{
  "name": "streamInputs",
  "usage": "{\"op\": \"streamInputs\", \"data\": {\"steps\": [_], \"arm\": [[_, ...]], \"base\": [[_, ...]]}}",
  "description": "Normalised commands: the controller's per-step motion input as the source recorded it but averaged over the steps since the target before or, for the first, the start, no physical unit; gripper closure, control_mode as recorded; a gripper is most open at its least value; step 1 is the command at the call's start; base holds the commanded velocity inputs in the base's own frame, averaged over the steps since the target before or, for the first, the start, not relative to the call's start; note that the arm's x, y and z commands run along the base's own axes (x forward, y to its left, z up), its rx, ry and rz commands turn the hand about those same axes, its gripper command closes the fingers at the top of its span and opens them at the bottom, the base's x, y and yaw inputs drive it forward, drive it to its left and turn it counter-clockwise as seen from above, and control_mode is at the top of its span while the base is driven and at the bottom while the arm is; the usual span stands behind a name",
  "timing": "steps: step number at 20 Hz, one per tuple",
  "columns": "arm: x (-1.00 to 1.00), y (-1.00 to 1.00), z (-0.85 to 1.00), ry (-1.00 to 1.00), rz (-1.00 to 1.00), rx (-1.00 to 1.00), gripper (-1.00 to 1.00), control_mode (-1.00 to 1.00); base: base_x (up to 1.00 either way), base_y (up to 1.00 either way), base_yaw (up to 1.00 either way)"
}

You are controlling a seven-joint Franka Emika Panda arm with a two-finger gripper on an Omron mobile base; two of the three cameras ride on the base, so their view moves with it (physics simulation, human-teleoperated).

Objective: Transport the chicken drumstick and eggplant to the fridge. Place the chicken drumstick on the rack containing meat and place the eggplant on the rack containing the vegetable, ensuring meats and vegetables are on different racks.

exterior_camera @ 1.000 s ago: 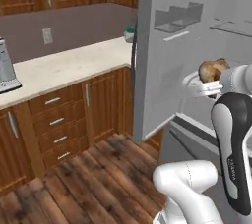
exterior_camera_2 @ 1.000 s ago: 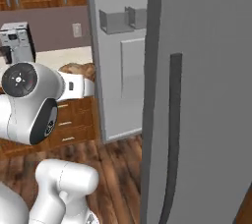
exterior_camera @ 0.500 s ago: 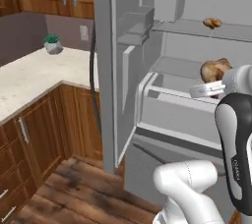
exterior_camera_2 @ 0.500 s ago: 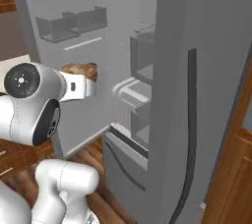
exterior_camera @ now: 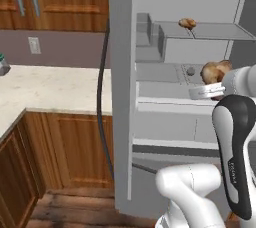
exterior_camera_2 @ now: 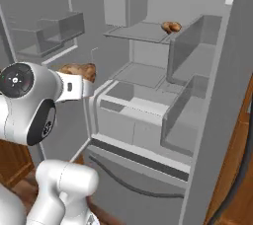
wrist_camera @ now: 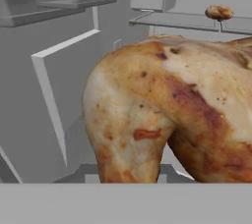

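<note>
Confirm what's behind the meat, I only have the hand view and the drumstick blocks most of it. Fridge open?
Observer: Yes. In the right base view the fridge stands open, and the chicken drumstick sits at the pincer in front of its shelves.
Operator: Where's the meat rack relative to it?
Observer: In the left base view the rack containing meat is the upper glass shelf, higher than the drumstick, with one golden-brown piece on it.
Operator: Anything on the shelf below?
Observer: In the left base view a small dark round thing lies there; too small to identify.
</note>
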Motion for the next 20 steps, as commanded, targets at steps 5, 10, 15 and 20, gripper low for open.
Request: {"op": "streamInputs", "data": {"steps": [5, 10, 15, 20], "arm": [[0.0, 0.0, 0.0, 0.0, 0.0, 0.0, 1.0, 1.0], [0.0, 0.0, 0.0, 0.0, 0.0, 0.0, 1.0, 1.0], [0.0, 0.0, 0.0, 0.0, 0.0, 0.0, 1.0, 1.0], [0.0, 0.0, 0.0, 0.0, 0.0, 0.0, 1.0, 1.0]], "base": [[0.3, 0.03, -0.39], [0.65, -0.01, -0.34], [0.56, -0.35, -0.18], [0.93, -0.21, -0.11]]}}
